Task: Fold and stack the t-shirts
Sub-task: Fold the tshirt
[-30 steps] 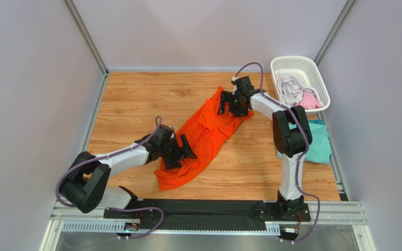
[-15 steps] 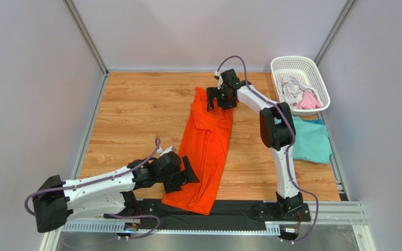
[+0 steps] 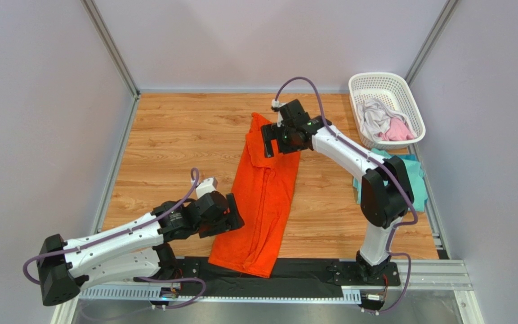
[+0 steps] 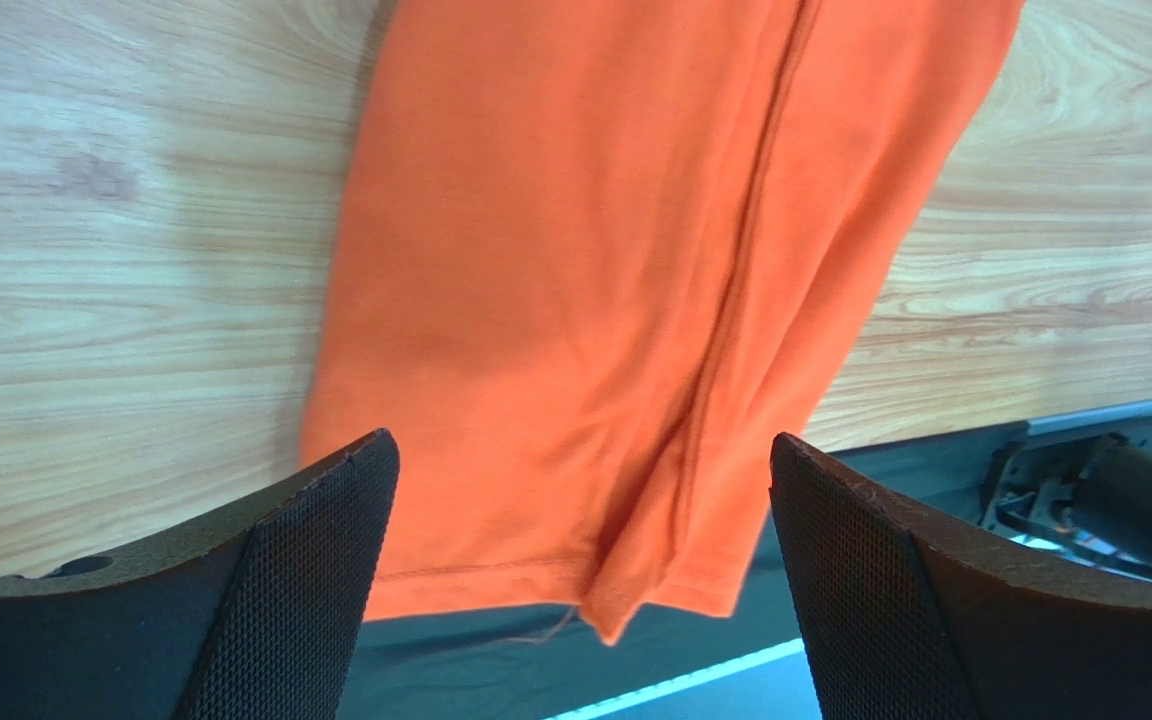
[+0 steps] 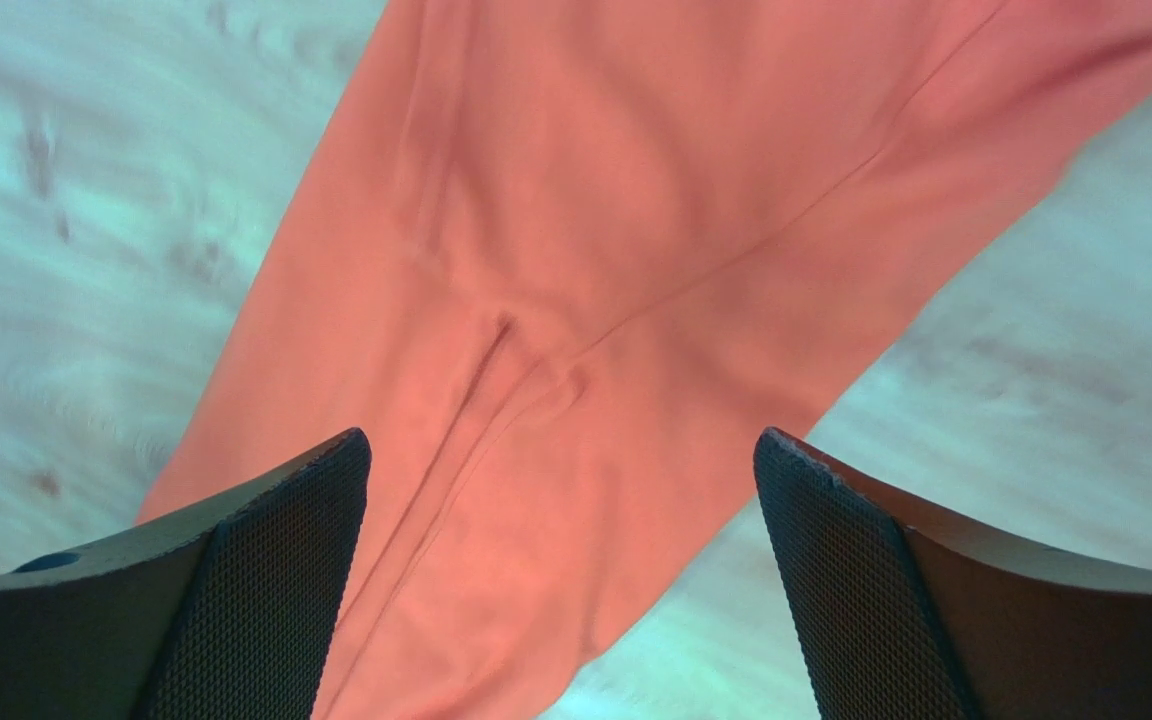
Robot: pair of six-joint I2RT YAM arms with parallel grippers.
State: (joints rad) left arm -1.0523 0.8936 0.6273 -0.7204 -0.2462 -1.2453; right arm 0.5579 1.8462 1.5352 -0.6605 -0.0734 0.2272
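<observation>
Looking at the orange t-shirt, why does it lie as such a long strip? (Ana)

It seems folded lengthwise, sleeves tucked in. It runs from the far middle of the bench to the near edge, where its hem laps onto the black rail. I'd judge a narrow strip is what the crosswise folds need. (Ben)

And an arm at each end? (Ana)

Yes. The left jaws hover over the strip's left edge near the hem, wide apart with nothing between them; the left wrist view shows cloth, wood and the black rail below. The right jaws hang over the collar end, also spread wide and empty. Placed so, each could take an end. (Ben)

Where are the other tees? (Ana)

The teal t-shirt lies at the bench's right edge, partly hidden behind the right arm; whether it is folded I cannot tell. A grey-white t-shirt and a pink t-shirt sit bunched in the white lattice basket at the far right corner, probably waiting their turn. (Ben)

Any risk? (Ana)

The overhanging hem could snag on the rail when lifted, I'd guess. (Ben)
</observation>
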